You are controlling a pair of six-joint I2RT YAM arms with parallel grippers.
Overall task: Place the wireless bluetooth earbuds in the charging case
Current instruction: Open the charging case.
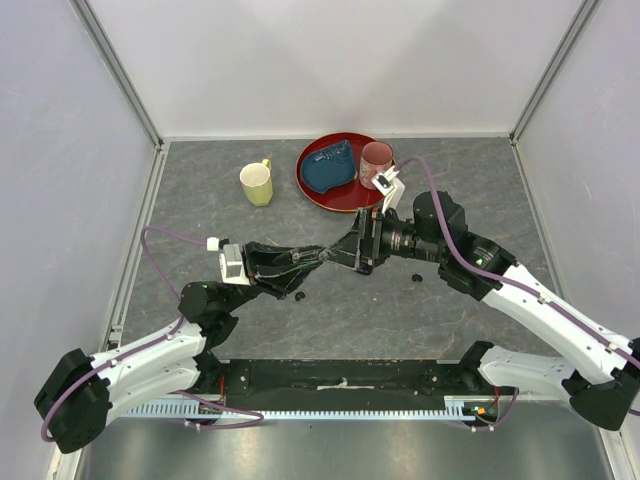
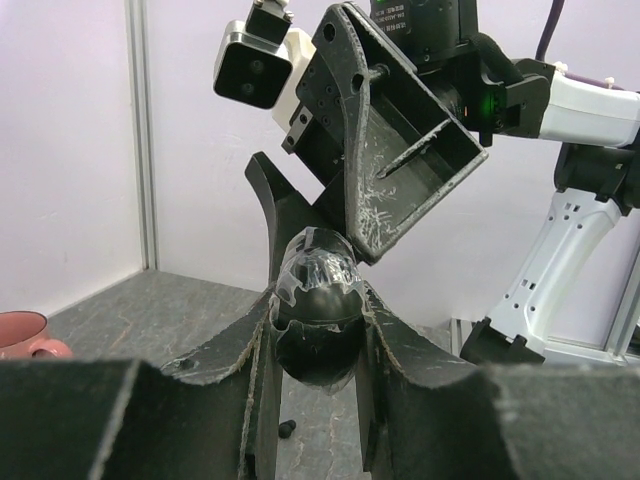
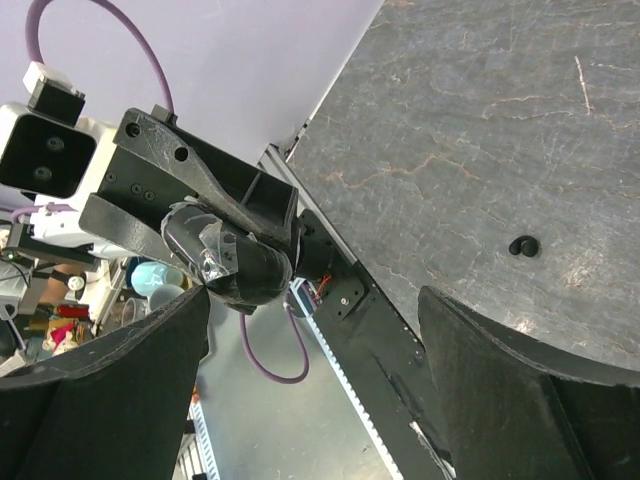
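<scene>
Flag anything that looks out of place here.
Two earbuds lie loose on the table, outside the charging case gripped by the left hand. The case's surface looks covered in crinkled clear tape.

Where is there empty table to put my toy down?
Bare table lies left of the yellow mug, toward the left wall, and at the back right, between the red plate and the right wall. The middle is crowded: the left tool grips the charging case close to the open right tool, with tiny earbuds on the table nearby.
</scene>
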